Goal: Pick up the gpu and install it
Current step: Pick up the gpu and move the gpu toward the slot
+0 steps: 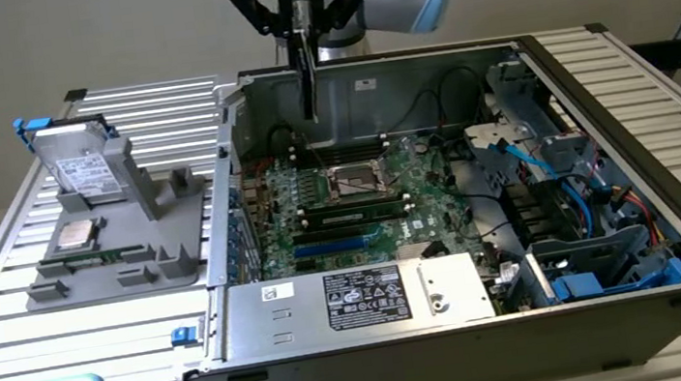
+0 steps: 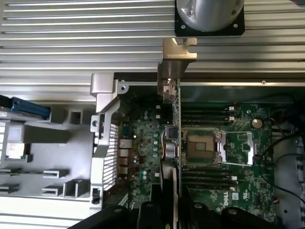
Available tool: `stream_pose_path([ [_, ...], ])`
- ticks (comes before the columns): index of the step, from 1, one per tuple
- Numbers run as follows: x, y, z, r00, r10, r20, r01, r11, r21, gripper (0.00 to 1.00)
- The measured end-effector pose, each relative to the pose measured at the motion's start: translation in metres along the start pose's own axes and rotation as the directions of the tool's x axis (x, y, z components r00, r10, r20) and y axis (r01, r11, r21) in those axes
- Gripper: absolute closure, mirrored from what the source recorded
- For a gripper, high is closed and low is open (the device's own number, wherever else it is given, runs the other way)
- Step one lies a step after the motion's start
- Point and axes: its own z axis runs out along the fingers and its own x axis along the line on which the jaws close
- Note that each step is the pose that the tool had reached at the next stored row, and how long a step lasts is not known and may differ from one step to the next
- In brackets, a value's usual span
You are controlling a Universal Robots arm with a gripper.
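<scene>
The gpu (image 1: 305,83), a thin black card, hangs edge-on and upright from my gripper (image 1: 302,32), which is shut on its upper edge. It hovers above the back part of the open computer case (image 1: 622,97), over the green motherboard (image 1: 428,214). The wrist view looks down along the gpu (image 2: 172,157), with its silvery bracket (image 2: 177,57) at the far end near the case's rear wall. The gripper's (image 2: 170,214) black fingers clamp the card from both sides. The card sits just beside the processor socket (image 2: 200,145) and clear of the board.
A grey parts holder (image 1: 128,265) on the exterior view's left carries a silver hard drive (image 1: 84,168), a processor chip (image 1: 73,235) and a green memory stick (image 1: 95,258). The power supply (image 1: 354,301) fills the case's front. Cables and drive bays (image 1: 578,220) crowd the right.
</scene>
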Motion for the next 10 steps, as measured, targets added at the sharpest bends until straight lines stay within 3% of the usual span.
stream_pose_path([
  [10, -0.042, -0.0013, 0.006, 1.0, 0.0, 0.0001, 0.0, 1.0, -0.0002, 0.73],
])
